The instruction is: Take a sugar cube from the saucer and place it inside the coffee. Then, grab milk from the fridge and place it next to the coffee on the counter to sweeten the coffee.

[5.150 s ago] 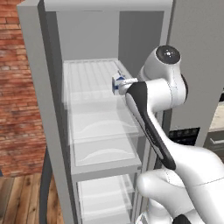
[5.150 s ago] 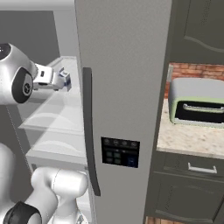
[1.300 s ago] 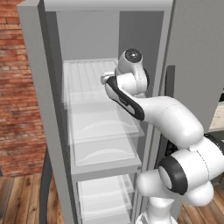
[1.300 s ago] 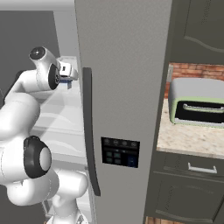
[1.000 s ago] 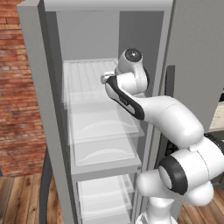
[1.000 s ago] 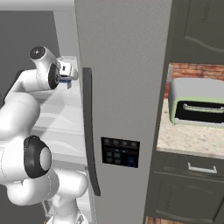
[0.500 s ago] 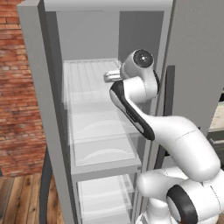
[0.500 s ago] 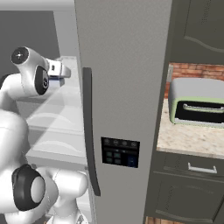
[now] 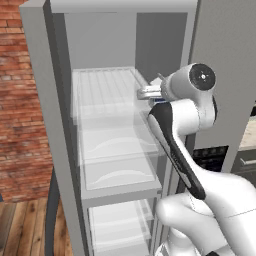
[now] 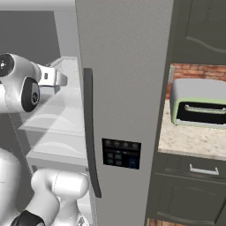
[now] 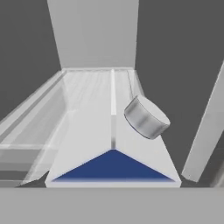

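Observation:
The fridge [image 9: 44, 125] stands open, light grey inside with clear shelves [image 9: 107, 95]. My gripper [image 9: 148, 93] reaches in over the upper shelf at its right side, and a bit of blue label of the milk [image 9: 159, 100] shows just under it. From the right side the gripper [image 10: 59, 79] pokes in beside the fridge door [image 10: 123, 66]. In the hand view the milk [image 11: 113, 131] sits right under the camera: white gabled top, round grey cap, blue triangular face. The carton hides my fingertips; the gripper appears shut on it. Mug, saucer and sugar cube are out of view.
The dark-handled fridge door [image 10: 90, 132] with its control panel stands right of my arm. Beyond it a beige counter [image 10: 190, 139] carries a green toaster oven [image 10: 198, 103] over dark cabinets [image 10: 194, 176]. A brick wall [image 9: 15, 100] lies left of the fridge.
My arm's upper joints have shifted a little to the right. The hand with the carton has shifted slightly right, toward the fridge opening.

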You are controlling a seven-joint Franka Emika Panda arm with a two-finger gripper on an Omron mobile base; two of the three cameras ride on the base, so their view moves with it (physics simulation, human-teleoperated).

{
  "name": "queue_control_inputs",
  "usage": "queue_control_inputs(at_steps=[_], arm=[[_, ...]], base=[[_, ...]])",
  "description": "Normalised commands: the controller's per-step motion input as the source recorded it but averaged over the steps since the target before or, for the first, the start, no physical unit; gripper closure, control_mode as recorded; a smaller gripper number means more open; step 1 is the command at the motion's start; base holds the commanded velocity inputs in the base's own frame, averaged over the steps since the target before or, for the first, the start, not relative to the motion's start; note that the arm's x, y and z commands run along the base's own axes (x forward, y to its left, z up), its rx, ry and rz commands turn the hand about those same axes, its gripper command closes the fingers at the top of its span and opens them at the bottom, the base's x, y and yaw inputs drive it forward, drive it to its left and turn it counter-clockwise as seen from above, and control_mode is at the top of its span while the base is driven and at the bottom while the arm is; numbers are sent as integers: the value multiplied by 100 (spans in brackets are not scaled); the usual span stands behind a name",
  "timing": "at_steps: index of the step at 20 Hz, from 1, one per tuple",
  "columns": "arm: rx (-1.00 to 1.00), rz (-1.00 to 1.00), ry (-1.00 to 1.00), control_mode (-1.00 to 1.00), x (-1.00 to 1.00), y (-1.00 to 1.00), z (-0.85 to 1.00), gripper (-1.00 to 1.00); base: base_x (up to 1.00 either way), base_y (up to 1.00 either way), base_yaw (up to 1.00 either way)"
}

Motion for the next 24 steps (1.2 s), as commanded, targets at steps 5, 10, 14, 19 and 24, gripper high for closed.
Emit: queue_control_inputs(at_steps=[5,10,14,19,24], arm=[[3,4,0,-100,-100,-22,5,100],[0,4,0,-100,-100,-5,0,100],[0,2,0,-100,-100,-14,-8,100],[0,0,0,100,0,0,0,100],[0,0,0,100,0,0,0,100]], base=[[0,0,0],[0,0,0],[0,0,0],[-88,-64,31],[-81,-68,73]])
